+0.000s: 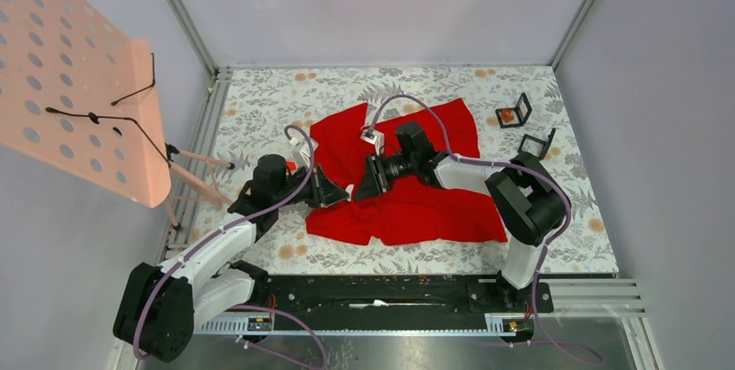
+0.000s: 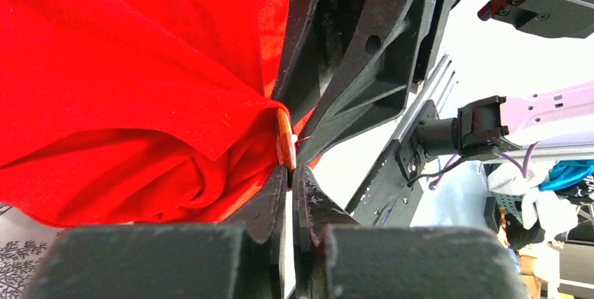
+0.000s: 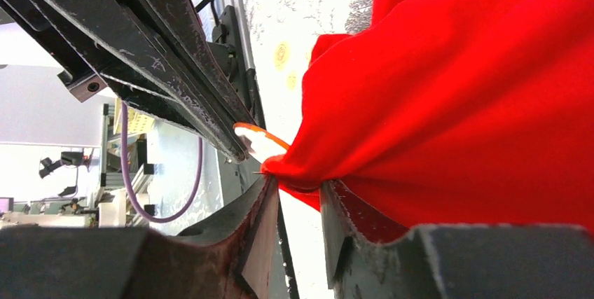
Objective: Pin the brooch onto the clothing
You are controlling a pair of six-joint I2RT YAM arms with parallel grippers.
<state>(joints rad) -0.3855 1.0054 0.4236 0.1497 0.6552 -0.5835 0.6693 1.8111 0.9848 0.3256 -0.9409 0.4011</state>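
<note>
The red shirt point(image 1: 407, 201) lies crumpled on the flowered table. My left gripper point(image 1: 334, 190) and right gripper point(image 1: 364, 181) meet tip to tip over its left part. In the left wrist view the left gripper point(image 2: 291, 173) is shut on a small orange brooch point(image 2: 283, 141), held edge-on and pressed against a raised fold of the shirt point(image 2: 126, 89). In the right wrist view the right gripper point(image 3: 298, 185) is partly open at that fold of the shirt point(image 3: 455, 103), which is drawn into a taut point. The brooch point(image 3: 263, 134) sits just left of the point, at the left gripper's fingertips point(image 3: 235, 141). The top view shows the brooch as a small white piece.
Two small black stands point(image 1: 518, 110) point(image 1: 537, 143) are at the back right of the table, one with an orange piece point(image 1: 504, 115). A pink pegboard point(image 1: 78, 75) on wooden legs stands at the left. Walls enclose the flowered table point(image 1: 260, 101).
</note>
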